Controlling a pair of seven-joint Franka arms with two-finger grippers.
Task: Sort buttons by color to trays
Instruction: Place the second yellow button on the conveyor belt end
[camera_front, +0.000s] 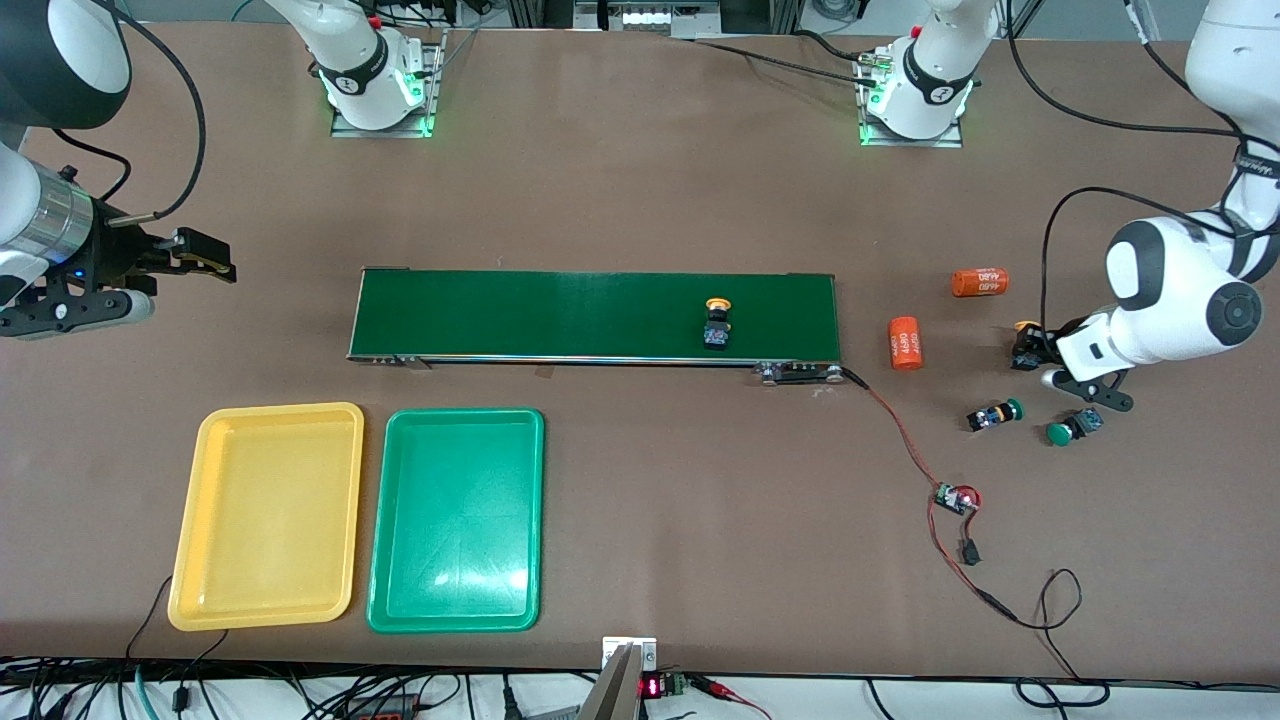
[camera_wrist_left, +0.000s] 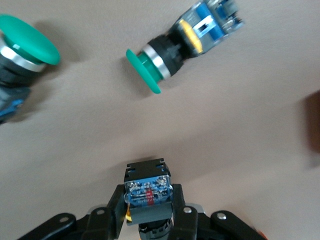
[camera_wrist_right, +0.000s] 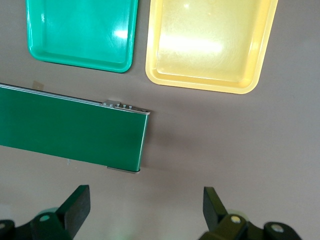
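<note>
L gripper (camera_wrist_left: 148, 212) clamped on a yellow-cap button (camera_wrist_left: 146, 189) at the left arm's end of the table. Two green-cap buttons (camera_front: 996, 413) (camera_front: 1073, 427) lie near it, nearer the front cam. 2nd yellow-cap button (camera_front: 716, 323) sits on the conveyor belt (camera_front: 560, 315). R gripper (camera_wrist_right: 145, 207) waits w/ fingers spread wide, past the belt's end. Yellow tray (camera_front: 268, 515) & green tray (camera_front: 457, 520) side by side, nearer the cam than the belt.

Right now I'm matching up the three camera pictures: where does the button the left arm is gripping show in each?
Front view: the yellow-capped button sits in the left gripper, toward the left arm's end of the table, past the orange cylinders.
Left wrist view: at the bottom edge, centre, between the fingers.
Right wrist view: not in it.
Shared landmark: the two green-capped buttons beside it.
</note>
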